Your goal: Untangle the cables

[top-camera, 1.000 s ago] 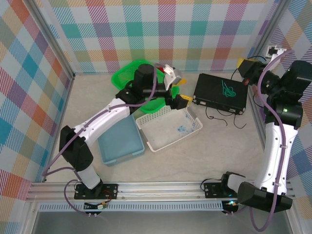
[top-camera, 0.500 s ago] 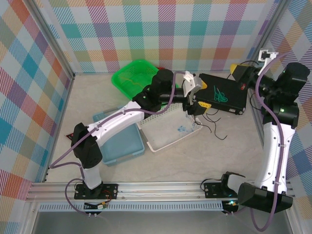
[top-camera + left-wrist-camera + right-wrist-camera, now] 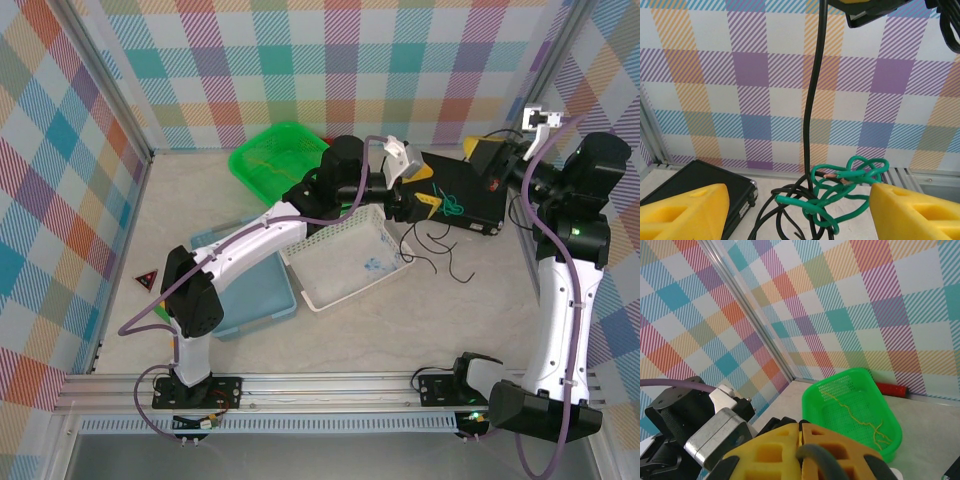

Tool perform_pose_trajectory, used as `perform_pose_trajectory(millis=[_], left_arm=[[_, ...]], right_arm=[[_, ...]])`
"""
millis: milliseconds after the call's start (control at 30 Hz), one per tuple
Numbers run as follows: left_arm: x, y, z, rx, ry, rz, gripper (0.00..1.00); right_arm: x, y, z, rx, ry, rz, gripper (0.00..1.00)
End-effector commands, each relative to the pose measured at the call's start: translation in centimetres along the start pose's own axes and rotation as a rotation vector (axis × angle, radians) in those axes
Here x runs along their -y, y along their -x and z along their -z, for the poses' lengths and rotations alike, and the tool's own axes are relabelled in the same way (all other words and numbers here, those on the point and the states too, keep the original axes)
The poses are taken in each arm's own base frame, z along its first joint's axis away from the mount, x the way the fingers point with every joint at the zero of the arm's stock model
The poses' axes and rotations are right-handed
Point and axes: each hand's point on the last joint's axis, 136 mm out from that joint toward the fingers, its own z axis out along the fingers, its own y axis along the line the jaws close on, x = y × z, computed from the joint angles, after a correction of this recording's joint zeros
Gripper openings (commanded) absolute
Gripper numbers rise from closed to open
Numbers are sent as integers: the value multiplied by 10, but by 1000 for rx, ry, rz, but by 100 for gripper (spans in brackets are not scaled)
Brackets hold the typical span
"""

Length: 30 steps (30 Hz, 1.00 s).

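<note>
Tangle of green cable (image 3: 840, 192) lies between the parted, empty fingers (image 3: 685, 210) of the left hand (image 3: 800, 207); the right hand (image 3: 800, 440), clamped shut, holds the black cable (image 3: 812, 125) upright above it.

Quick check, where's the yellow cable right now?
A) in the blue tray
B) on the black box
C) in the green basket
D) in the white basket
C: the right wrist view shows the yellow cable lying loose on the floor of the green basket.
</note>
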Motion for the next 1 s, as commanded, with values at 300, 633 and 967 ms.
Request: perform_pose_trajectory(millis=[300,633,967], left_arm=[[20,14,-5,56,-123,15,43],[22,1,-8,30,-149,33,44],[27,7,-4,55,-164,11,0]], right_arm=[[-12,2,4,20,12,55,0],[-11,6,3,29,10,59,0],[4,3,2,31,-54,53,0]])
